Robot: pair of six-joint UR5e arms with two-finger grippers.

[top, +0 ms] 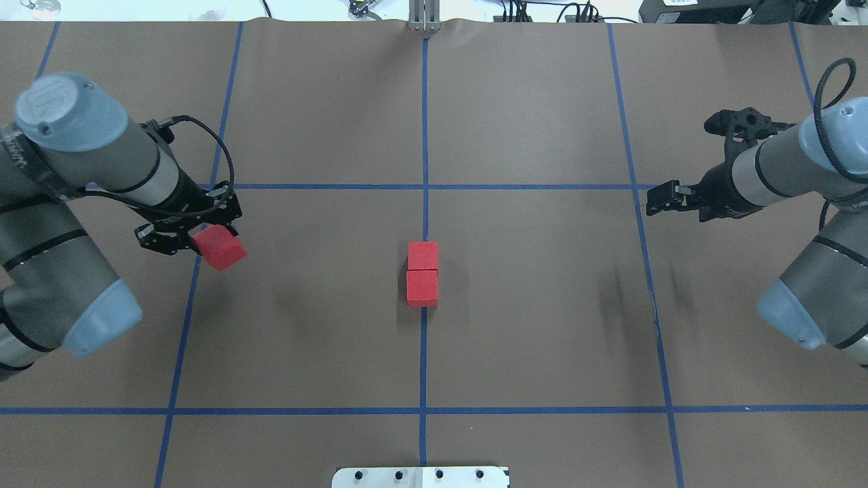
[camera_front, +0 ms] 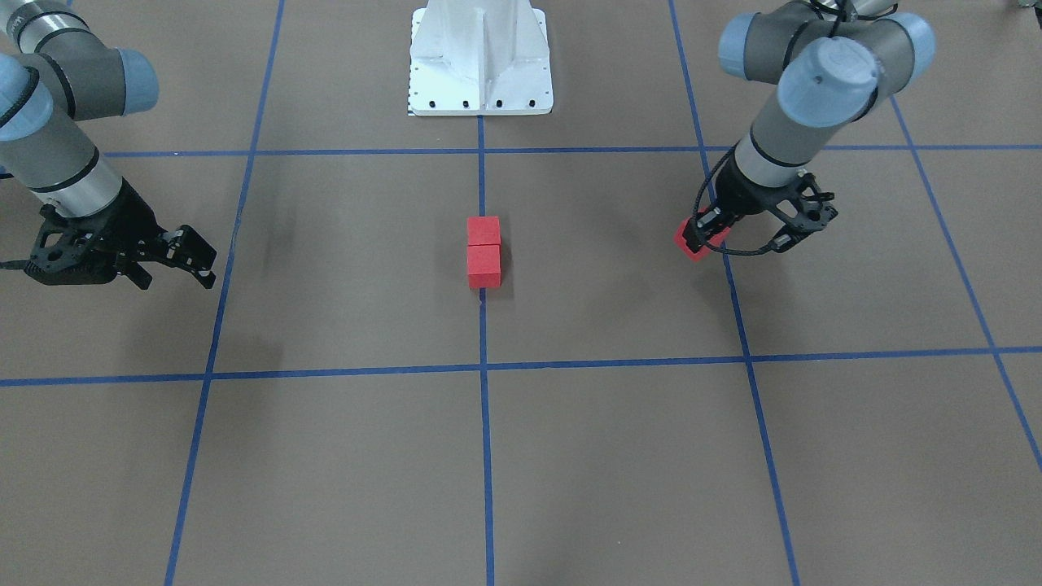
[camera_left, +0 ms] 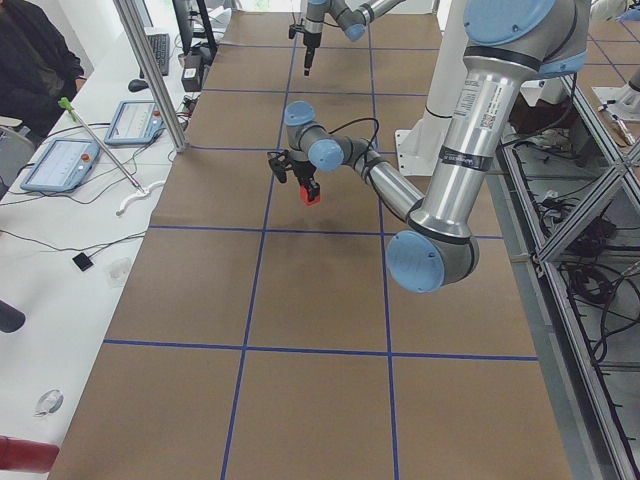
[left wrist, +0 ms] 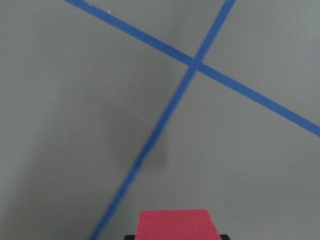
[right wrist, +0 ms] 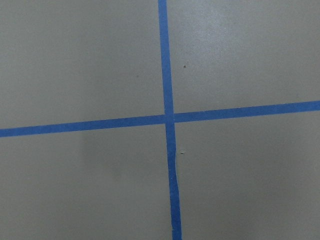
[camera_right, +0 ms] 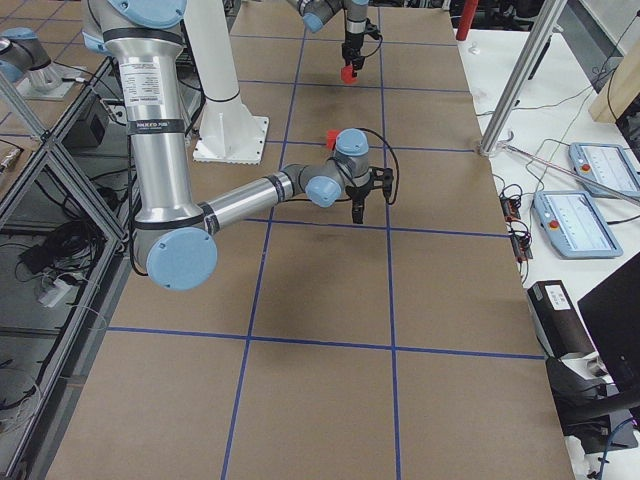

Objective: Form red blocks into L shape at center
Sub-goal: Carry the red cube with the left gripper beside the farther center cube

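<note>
Two red blocks point(camera_front: 483, 252) sit touching in a short row on the blue line through the center point(top: 423, 339); overhead they show as a far block point(top: 423, 255) and a near block point(top: 422, 288). My left gripper point(top: 207, 242) is shut on the third red block point(top: 220, 249) and holds it above the table, well to the left of the pair. This block also shows in the front view point(camera_front: 690, 242) and the left wrist view point(left wrist: 177, 225). My right gripper point(top: 659, 202) is open and empty, above the table far to the right.
The white robot base plate point(camera_front: 480, 57) stands at the table's robot side, on the centre line. Blue tape lines point(right wrist: 167, 120) mark the brown surface. A side bench with tablets point(camera_left: 60, 165) and cables lies beyond the far edge.
</note>
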